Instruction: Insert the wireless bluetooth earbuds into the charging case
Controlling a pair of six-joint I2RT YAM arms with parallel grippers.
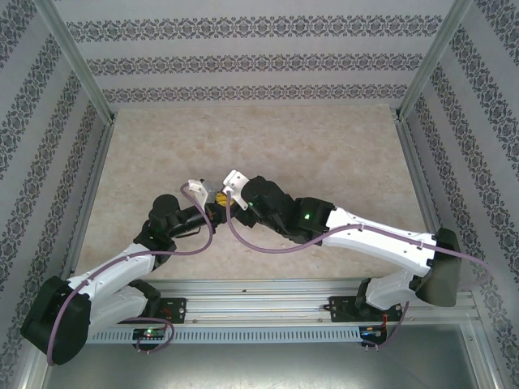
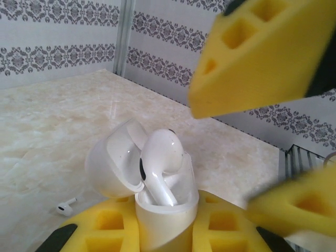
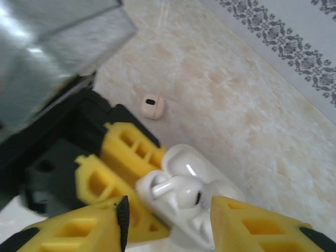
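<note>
While in L gripper, case open

Carries white shells on the left arm and right arm, black housings at joints and wrists, a mauve cable looping along each. Ends in yellow fingers pierced with rectangular pockets, edged in black. Glows green at several small lights.

Open white charging case holds one upright earbud

Glossy white charging case and earbud, yellow left gripper pads, beige marbled table; tan piece at the case's eleven o'clock.
</note>
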